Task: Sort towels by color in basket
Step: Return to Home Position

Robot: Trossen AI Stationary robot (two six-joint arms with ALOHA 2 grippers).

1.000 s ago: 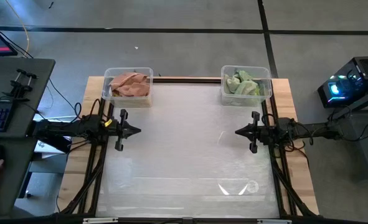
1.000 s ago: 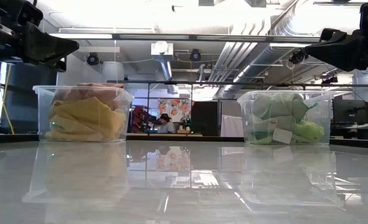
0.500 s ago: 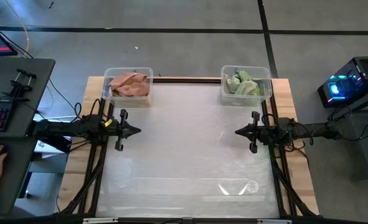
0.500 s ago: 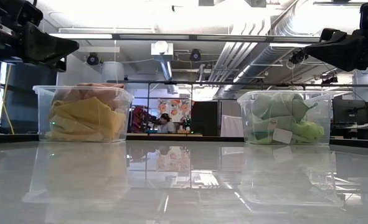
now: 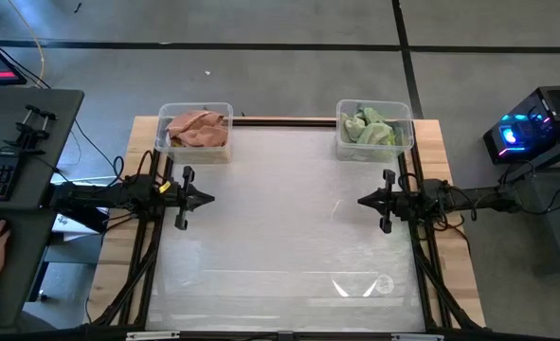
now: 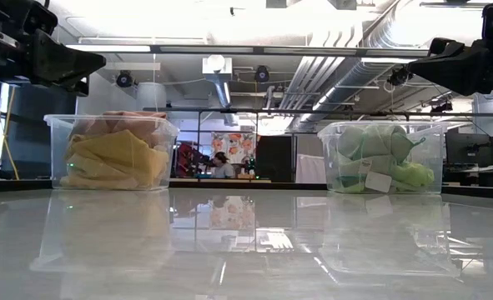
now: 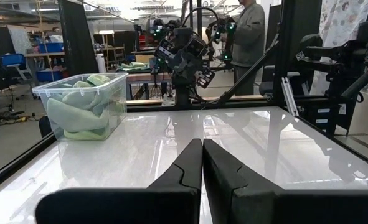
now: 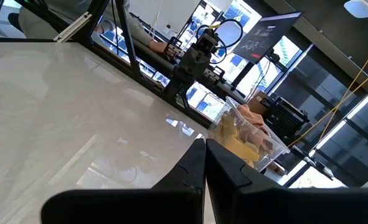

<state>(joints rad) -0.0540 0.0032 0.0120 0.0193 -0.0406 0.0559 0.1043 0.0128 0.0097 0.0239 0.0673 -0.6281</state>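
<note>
Here, the peach, salmon and mustard towels (image 5: pixel 197 128) lie heaped in a clear bin (image 5: pixel 195 105) near the left pincer (image 5: pixel 209 199), toward the far edge of the worktop (image 5: pixel 280 237). The pale and lime green towels (image 5: pixel 370 129) fill a second clear bin (image 5: pixel 374 102) likewise near the right pincer (image 5: pixel 361 200). Both pincers hover above the white surface with fingers pressed together, gripping nothing, their tips pointed at each other across the middle and well apart.
</note>
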